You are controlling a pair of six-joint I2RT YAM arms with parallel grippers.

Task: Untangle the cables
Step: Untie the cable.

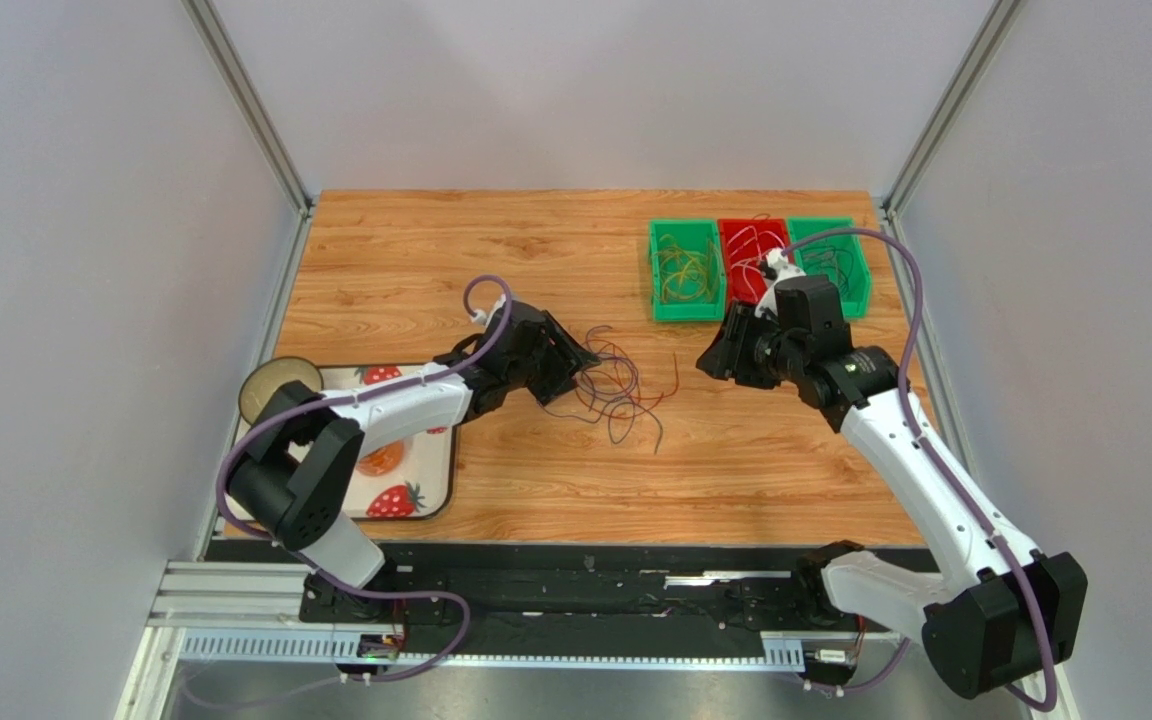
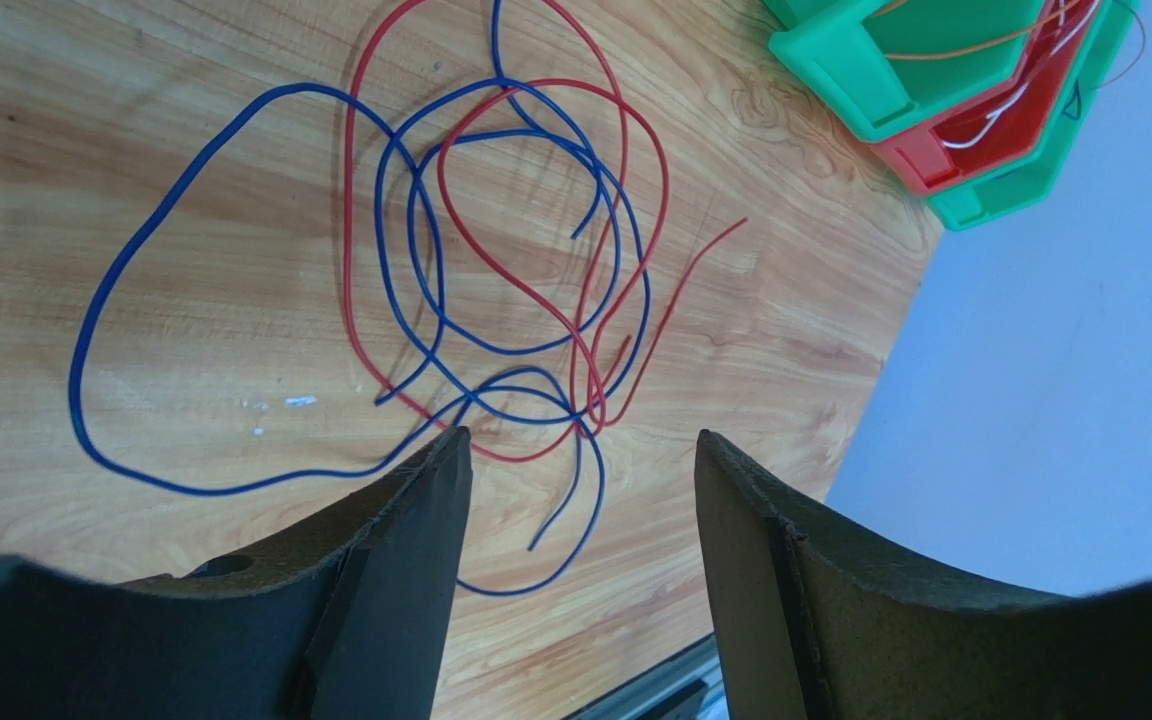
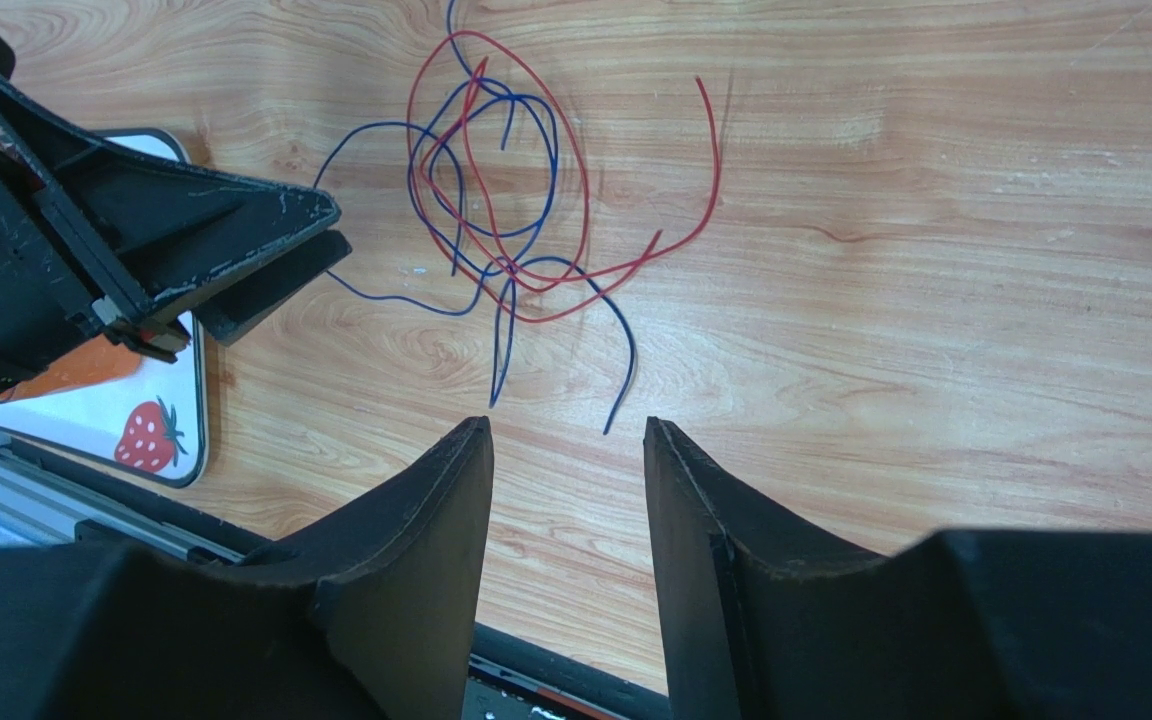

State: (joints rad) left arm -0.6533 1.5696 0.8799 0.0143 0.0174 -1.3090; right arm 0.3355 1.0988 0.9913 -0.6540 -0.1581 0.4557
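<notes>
The left end effector (image 2: 582, 444) stands released, its dark fingers apart and gripping nothing, just at the left edge of the cables (image 3: 504, 270). These lie as a loose red and blue tangle on the wooden surface (image 1: 432, 255), between the two arms. The right end effector (image 3: 566, 428), also spread and empty, hangs to the tangle's right, apart from it. Three bins (image 1: 684, 308) at the far right hold more wires.
</notes>
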